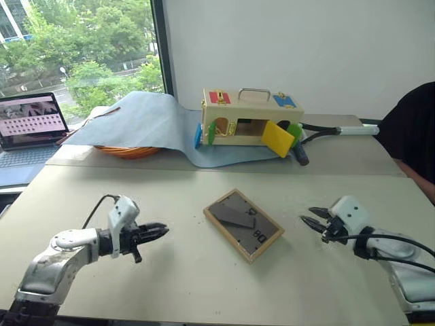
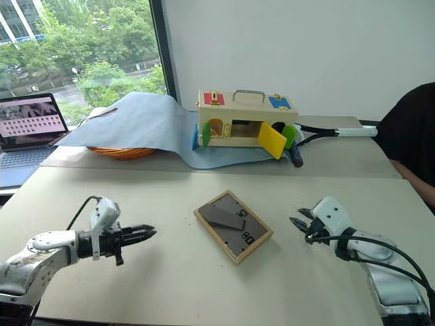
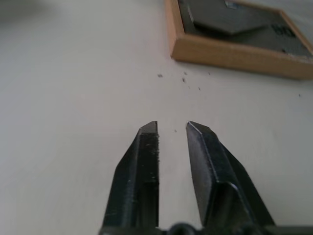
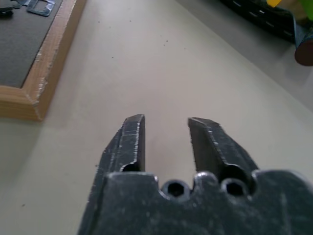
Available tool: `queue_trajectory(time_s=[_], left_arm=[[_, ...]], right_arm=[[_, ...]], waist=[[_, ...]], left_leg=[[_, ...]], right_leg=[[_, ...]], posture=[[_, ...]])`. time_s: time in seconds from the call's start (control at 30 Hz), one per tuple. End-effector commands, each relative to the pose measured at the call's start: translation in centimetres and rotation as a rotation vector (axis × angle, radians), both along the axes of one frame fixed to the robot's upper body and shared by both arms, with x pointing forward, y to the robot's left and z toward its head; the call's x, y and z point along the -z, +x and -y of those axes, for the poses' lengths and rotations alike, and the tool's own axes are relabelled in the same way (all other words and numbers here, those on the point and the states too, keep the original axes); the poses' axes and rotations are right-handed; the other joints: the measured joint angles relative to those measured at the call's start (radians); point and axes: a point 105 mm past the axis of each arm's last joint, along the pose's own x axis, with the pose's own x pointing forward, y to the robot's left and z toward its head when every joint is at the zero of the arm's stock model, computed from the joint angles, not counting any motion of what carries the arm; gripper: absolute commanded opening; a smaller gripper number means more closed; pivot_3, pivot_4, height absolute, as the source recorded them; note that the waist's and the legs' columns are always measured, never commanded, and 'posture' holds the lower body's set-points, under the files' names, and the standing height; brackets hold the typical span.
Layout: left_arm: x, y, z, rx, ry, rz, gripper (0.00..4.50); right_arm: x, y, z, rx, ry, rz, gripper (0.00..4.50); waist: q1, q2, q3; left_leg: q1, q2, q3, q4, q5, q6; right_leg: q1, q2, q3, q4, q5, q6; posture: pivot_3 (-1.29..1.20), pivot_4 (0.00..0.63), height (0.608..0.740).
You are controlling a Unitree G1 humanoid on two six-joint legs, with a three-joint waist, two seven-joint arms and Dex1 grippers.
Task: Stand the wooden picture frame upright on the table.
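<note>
Lying face-down on the table (image 1: 170, 272), wooden picture frame (image 1: 243, 225); left end effector (image 1: 162, 231) slightly apart, right end effector (image 1: 307, 223) apart

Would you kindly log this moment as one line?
picture frame: flat, back up, on table | left gripper: slightly open, empty, left of frame | right gripper: slightly open, empty, right of frame

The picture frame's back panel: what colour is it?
Dark grey, with black marks, inside a light-wood border; clearest in the left eye view.
</note>
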Motion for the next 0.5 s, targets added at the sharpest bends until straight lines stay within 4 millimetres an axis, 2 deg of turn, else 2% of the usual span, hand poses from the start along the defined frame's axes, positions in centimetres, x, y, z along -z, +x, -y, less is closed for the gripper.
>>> queue_trajectory(time_s=[0.03, 0.07, 0.27, 0.37, 0.5], left_arm=[[0.7, -0.2, 3.7, 0.055, -0.015, -0.018, 0.0], [0.8, -0.1, 4.5, 0.055, -0.028, -0.023, 0.0], [1.6, 1.5, 9.2, 0.093, -0.036, -0.026, 0.0], [1.6, 2.3, 9.8, 0.089, -0.015, -0.013, 0.0], [1.4, 2.9, 9.1, 0.077, 0.004, -0.002, 0.0]], right_arm=[[-0.8, 1.4, -1.1, -0.062, -0.003, 0.03, 0.28], [-0.7, 1.7, -1.4, -0.072, 0.001, 0.025, 0.03], [1.4, 1.8, -5.0, -0.207, 0.049, -0.086, 0.03], [1.5, 0.6, -7.2, -0.294, 0.102, -0.115, 0.03], [0.8, -1.1, -9.6, -0.373, 0.179, -0.143, 0.03]], waist=[[0.0, 0.0, 0.0], [0.002, 0.0, 0.0], [0.01, 0.0, 0.0], [0.009, 0.0, 0.0], [0.007, 0.0, 0.0]], left_leg=[[0.0, 0.0, 0.0, 0.001, 0.0, 0.0], [0.0, 0.0, 0.0, 0.001, 0.0, 0.0], [0.0, -0.001, 0.0, 0.002, 0.0, 0.0], [0.0, -0.001, 0.0, 0.002, 0.0, 0.0], [0.0, -0.001, -0.001, 0.002, 0.0, 0.0]], right_leg=[[0.0, 0.0, 0.0, 0.0, 0.0, 0.0], [0.0, 0.0, 0.0, 0.0, 0.0, 0.001], [0.002, 0.0, 0.0, 0.0, 0.001, 0.001], [0.002, 0.0, 0.0, 0.0, 0.001, 0.001], [0.002, 0.0, 0.0, 0.001, 0.001, 0.001]], posture=[[0.0, 0.15, 0.673], [0.0, 0.15, 0.673], [0.0, 0.15, 0.673], [0.0, 0.15, 0.673], [0.0, 0.15, 0.673]])
